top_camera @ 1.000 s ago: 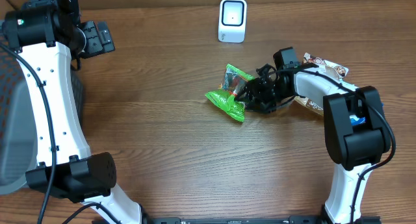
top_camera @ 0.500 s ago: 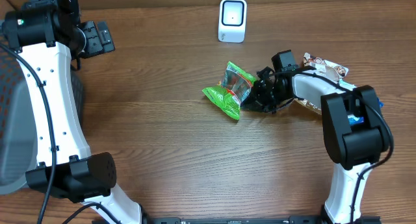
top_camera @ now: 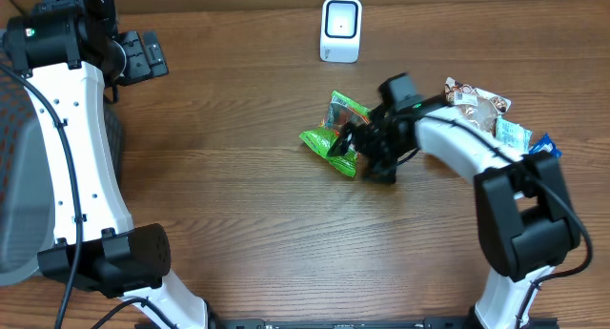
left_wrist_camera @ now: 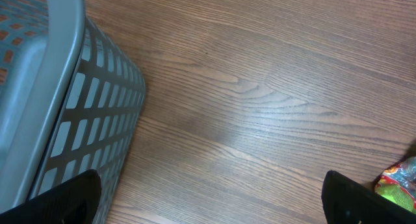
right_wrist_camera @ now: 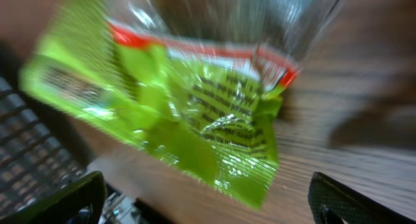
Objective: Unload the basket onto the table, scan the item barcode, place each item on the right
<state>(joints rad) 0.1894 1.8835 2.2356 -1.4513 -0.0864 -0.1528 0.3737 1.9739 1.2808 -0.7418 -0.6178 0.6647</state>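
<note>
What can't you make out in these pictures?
- Barcode on the crinkly green plastic snack bag: right wrist view motion-blurred, overhead too small.
- Contents of the grey slotted plastic basket: cut off, left wrist view.
- Labels on the colourful foil snack packets: too small, overhead.

I seem to be working at a mock shop checkout set up as a robot test bench: my white-and-black left arm [top_camera: 71, 148] and right arm [top_camera: 515, 215] are mounted at a brown wood-grain table [top_camera: 248, 224], with a small white box-shaped barcode scanner [top_camera: 340, 29] standing at its far edge. Crinkly printed snack packets [top_camera: 477, 102] lie heaped at my right and a bright green plastic snack bag [top_camera: 319, 143] lies mid-table, like goods at a till. A grey plastic basket with slotted walls [left_wrist_camera: 97, 120] stands at my left.
</note>
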